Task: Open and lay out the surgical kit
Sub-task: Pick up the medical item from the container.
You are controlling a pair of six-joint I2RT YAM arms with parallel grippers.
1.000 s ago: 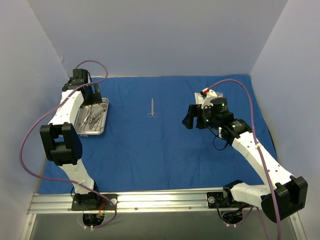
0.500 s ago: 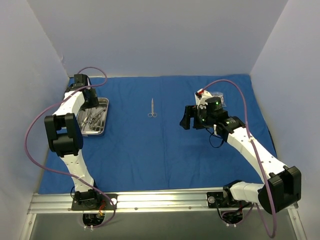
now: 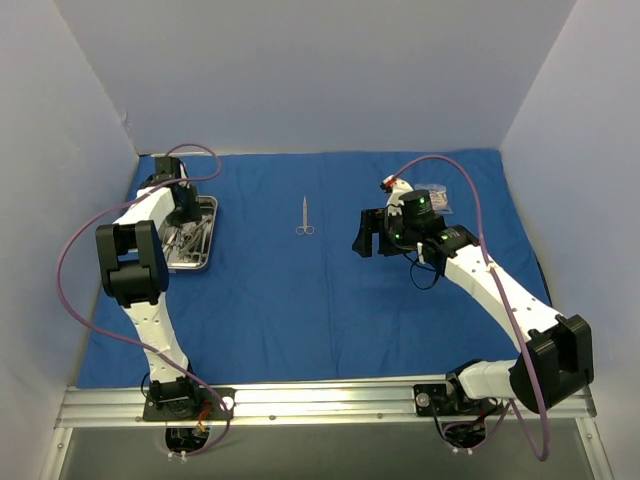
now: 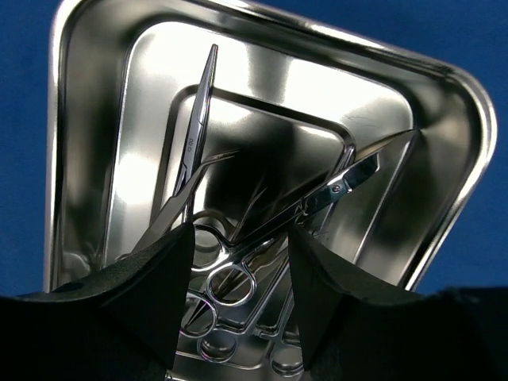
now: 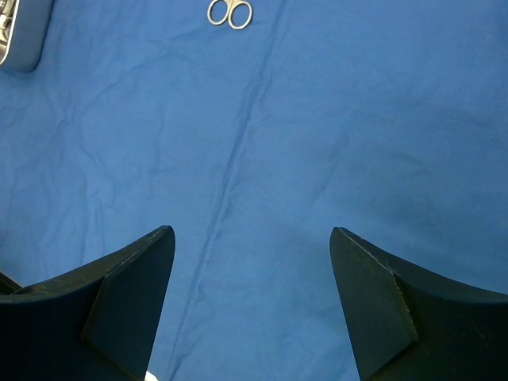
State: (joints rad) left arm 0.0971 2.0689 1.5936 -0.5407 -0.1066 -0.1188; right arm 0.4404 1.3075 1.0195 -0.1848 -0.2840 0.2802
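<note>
The royal-blue cloth [image 3: 300, 300] lies spread flat. The steel tray [image 3: 207, 236] sits at its left and holds several silver clamps [image 4: 317, 198] and thin tweezers [image 4: 198, 119]. My left gripper [image 3: 184, 218] hangs low over the tray's far part. In the left wrist view it [image 4: 238, 262] is open, with its jaws either side of the clamps' ring handles [image 4: 230, 282]. One clamp [image 3: 305, 216] lies alone on the cloth at back centre. My right gripper [image 3: 367, 232] is open and empty above bare cloth [image 5: 317, 119]. Small packets [image 3: 432, 197] lie behind it.
White walls close in the left, back and right sides. In the right wrist view the lone clamp's ring handles [image 5: 230, 13] show at the top edge and the tray's corner [image 5: 20, 40] at the top left. A metal rail [image 3: 320, 400] runs along the near edge.
My left arm has folded in and brought its gripper down over the tray. My right gripper has moved left, toward the middle of the cloth, still open.
</note>
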